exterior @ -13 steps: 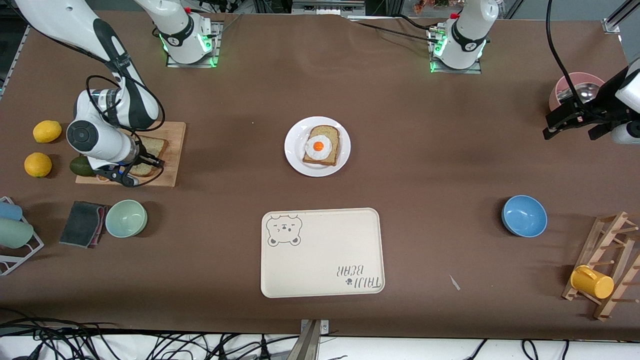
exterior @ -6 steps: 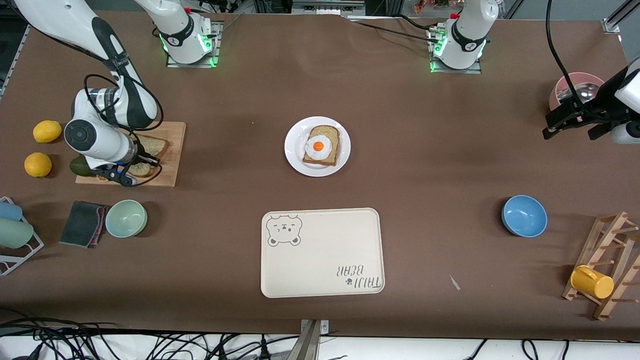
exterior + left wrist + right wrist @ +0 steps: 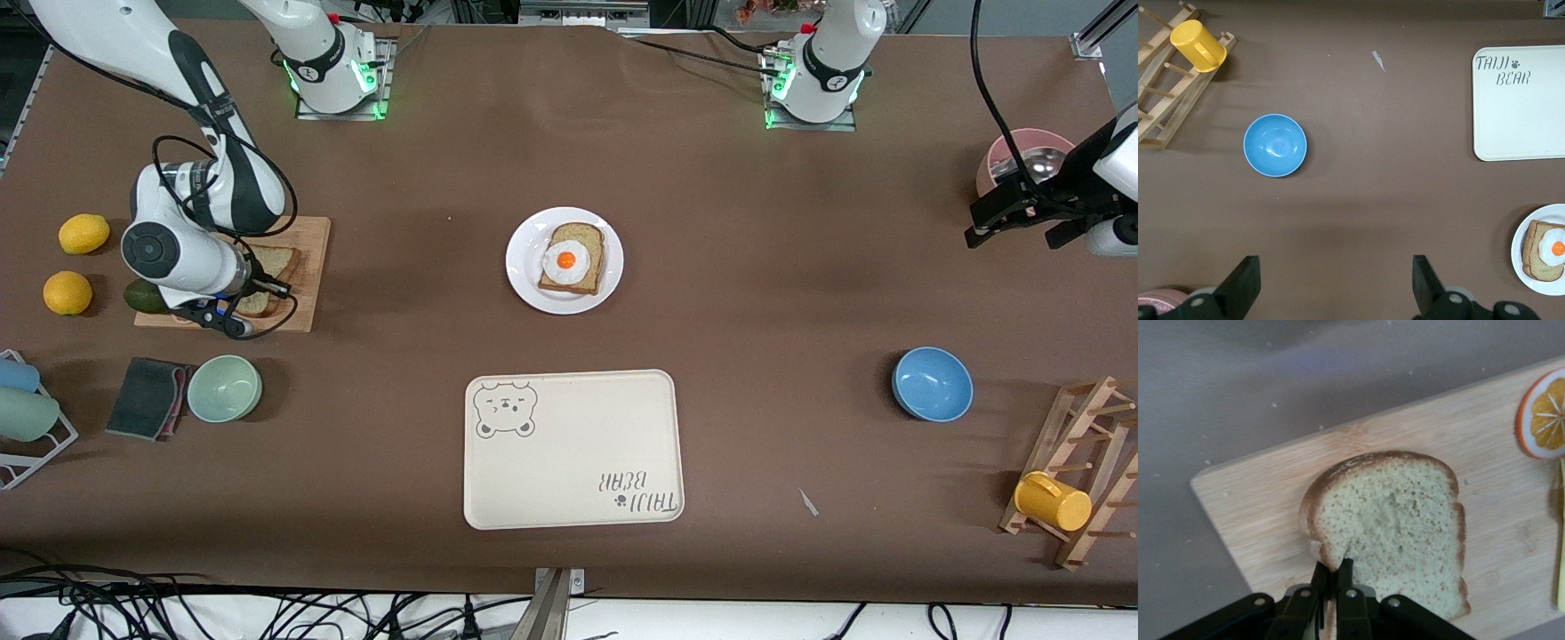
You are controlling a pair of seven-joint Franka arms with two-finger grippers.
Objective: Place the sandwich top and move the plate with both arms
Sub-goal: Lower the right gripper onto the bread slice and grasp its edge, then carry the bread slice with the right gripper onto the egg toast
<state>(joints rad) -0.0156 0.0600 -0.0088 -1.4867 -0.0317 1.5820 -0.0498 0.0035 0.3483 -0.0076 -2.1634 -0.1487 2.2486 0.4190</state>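
Right gripper (image 3: 1331, 577), jaws clamped on the sandwich top's (image 3: 1395, 527) crust edge, mid-left of front view; plate (image 3: 524, 284) at frame centre; left gripper (image 3: 1335, 283) waits, jaws apart.

Right end effector (image 3: 1332, 579) over cutting board (image 3: 307, 302), pinching edge of sandwich top (image 3: 1395, 527). Plate (image 3: 524, 267) mid-tabletop, well apart toward left arm's end. Tray (image 3: 578, 462) nearer front camera than plate. Left end effector (image 3: 1331, 287) over bare tabletop near pink bowl (image 3: 1009, 151).

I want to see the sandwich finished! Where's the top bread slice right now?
The sandwich top lies on the wooden cutting board toward the right arm's end of the table, beside an orange slice, with the right gripper shut on its edge.
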